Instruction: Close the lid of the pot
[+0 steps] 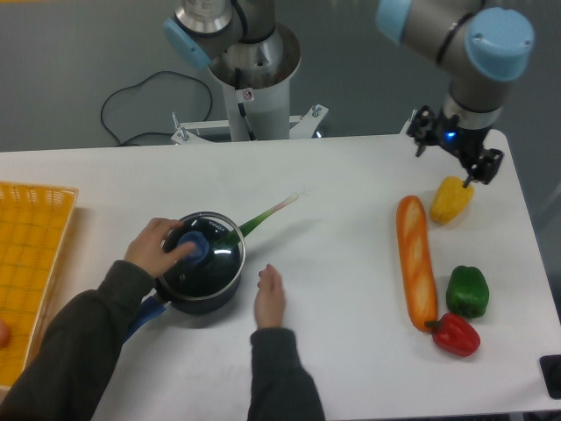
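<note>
The dark pot (213,294) stands on the white table at front left, its blue handle (145,317) pointing toward the front edge. The glass lid (221,254) lies on top of the pot. A person's hand (158,246) holds the lid's blue knob (195,249). The person's other hand (270,296) rests flat on the table just right of the pot. My gripper (459,151) hangs far off at the back right, above a yellow pepper (451,200). It holds nothing that I can see, and its jaws are wide open.
A green leek (266,216) sticks out of the pot from under the lid. A long baguette (417,261), a green pepper (467,290) and a red pepper (456,333) lie at the right. A yellow basket (31,254) stands at the left edge. The person's arms reach in from the front.
</note>
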Controlling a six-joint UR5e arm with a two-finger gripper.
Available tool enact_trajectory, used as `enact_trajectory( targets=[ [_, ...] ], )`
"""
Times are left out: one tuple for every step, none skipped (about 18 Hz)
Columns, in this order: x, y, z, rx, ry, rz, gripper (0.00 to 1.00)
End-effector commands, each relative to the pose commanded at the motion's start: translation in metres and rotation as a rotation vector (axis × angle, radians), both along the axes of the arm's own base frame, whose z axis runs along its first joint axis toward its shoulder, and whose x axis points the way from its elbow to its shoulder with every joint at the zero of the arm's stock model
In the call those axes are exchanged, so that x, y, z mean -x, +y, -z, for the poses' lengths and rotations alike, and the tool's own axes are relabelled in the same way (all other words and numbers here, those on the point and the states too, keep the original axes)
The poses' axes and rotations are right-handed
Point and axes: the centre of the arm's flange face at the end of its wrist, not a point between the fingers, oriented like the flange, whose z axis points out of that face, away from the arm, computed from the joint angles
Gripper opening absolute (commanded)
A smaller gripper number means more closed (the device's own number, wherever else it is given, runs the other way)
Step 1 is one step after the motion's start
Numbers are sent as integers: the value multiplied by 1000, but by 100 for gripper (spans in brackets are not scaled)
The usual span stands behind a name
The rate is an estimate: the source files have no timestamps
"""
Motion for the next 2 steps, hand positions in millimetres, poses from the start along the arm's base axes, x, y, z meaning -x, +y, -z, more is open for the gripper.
enact_trajectory(
  targets=[
    [4, 0, 2, 0, -1, 0, 100],
    [8, -3, 2, -3, 7, -5, 100]
  ],
)
